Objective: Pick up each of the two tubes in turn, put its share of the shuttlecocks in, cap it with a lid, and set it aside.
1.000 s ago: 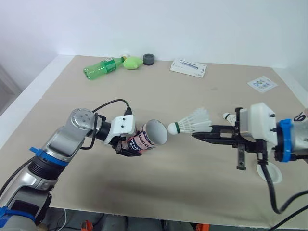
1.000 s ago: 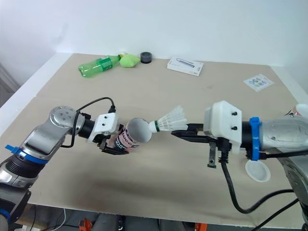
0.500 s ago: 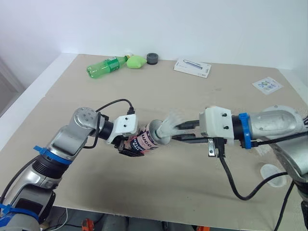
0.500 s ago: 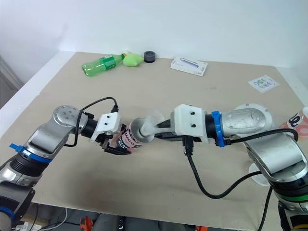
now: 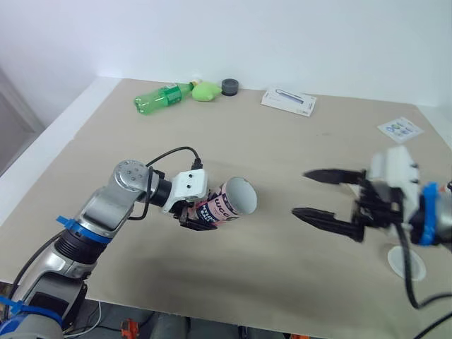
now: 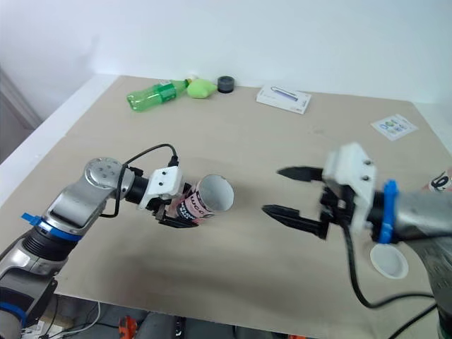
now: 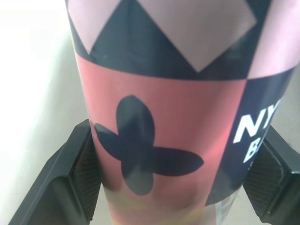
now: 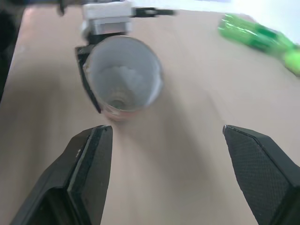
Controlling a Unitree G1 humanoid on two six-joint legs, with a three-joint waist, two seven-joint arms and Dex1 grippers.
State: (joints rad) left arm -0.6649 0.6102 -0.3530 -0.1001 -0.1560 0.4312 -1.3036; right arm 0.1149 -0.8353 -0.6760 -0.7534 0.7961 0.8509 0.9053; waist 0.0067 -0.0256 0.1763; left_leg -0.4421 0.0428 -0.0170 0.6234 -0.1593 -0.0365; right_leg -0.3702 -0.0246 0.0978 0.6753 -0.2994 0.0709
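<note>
My left gripper (image 5: 191, 212) is shut on a pink, white and dark blue tube (image 5: 224, 204), held lying over the table with its open mouth toward the right. In the left wrist view the tube (image 7: 168, 117) sits between both pads (image 7: 86, 173). A white shuttlecock (image 8: 122, 83) lies inside the tube, seen down its mouth in the right wrist view. My right gripper (image 5: 300, 192) hovers open and empty a short way right of the mouth. A white lid (image 5: 406, 261) lies on the table at the right, near the front edge.
At the far edge lie a green bottle (image 5: 161, 97), a yellow-green object (image 5: 207, 90), a dark grey roll (image 5: 229, 86) and a white box (image 5: 288, 101). A printed card (image 5: 400, 129) lies at the back right. A pink and white object (image 6: 441, 182) shows at the right edge.
My right gripper pushed the shuttlecock into the tube's mouth, let it go, opened and drew back to the right. The left gripper kept hold of the tube.
</note>
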